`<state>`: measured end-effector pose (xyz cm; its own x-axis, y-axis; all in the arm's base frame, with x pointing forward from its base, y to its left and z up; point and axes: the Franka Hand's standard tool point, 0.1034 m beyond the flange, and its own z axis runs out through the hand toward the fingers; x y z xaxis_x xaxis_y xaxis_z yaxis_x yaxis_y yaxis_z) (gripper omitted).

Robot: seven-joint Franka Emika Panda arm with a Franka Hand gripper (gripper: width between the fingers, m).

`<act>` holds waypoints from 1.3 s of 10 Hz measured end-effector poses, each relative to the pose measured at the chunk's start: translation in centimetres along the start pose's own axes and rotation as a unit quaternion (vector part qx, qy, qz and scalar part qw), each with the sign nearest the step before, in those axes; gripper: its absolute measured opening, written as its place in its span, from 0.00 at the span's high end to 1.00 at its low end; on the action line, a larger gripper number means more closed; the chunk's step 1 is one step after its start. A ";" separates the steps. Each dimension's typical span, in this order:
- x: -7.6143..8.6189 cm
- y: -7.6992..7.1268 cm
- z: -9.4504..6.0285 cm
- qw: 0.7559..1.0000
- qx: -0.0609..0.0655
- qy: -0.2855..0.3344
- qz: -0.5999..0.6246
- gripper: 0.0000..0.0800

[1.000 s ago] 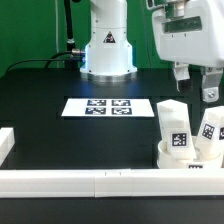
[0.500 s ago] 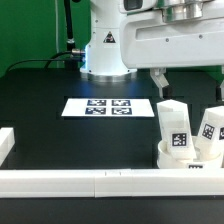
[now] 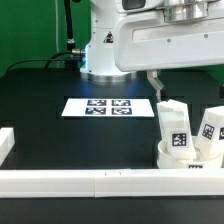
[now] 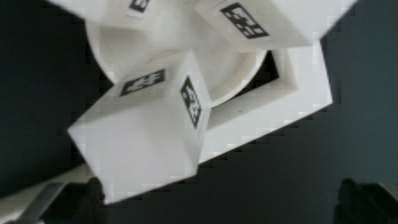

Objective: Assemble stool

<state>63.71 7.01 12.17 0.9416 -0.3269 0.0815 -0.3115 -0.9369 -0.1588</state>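
The round white stool seat [image 3: 188,156] lies at the exterior view's right, near the front rail. White legs with black-and-white tags stand upright on it: one leg [image 3: 174,126] on the left, another [image 3: 211,126] on the right at the picture's edge. My gripper [image 3: 188,88] hangs just above them, jaws spread wide and empty; the left finger [image 3: 157,86] shows beside the near leg's top. In the wrist view the nearest leg [image 4: 151,135] fills the middle, further tagged legs [image 4: 240,20] lie beyond, and my gripper [image 4: 217,205] has dark fingertips [image 4: 71,200] on either side, touching nothing.
The marker board [image 3: 108,106] lies flat mid-table. A long white rail [image 3: 100,181] runs along the front edge, with a white block [image 3: 5,145] at the exterior view's left. The robot base [image 3: 107,50] stands at the back.
The gripper has turned at the wrist but stayed in place over the legs. Its fingers now stand wide apart. The legs and seat have not moved.
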 end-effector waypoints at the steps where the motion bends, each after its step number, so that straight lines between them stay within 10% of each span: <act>1: -0.1 0.1 0.0 0.995 -0.009 -0.004 -0.095 0.19; 8: 0.4 0.7 1.1 0.867 -0.035 -0.064 -0.493 0.19; 13: 0.2 1.3 2.1 0.708 -0.055 -0.089 -0.699 0.19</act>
<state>63.79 6.01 9.88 0.3383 0.9401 -0.0426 0.9409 -0.3371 0.0333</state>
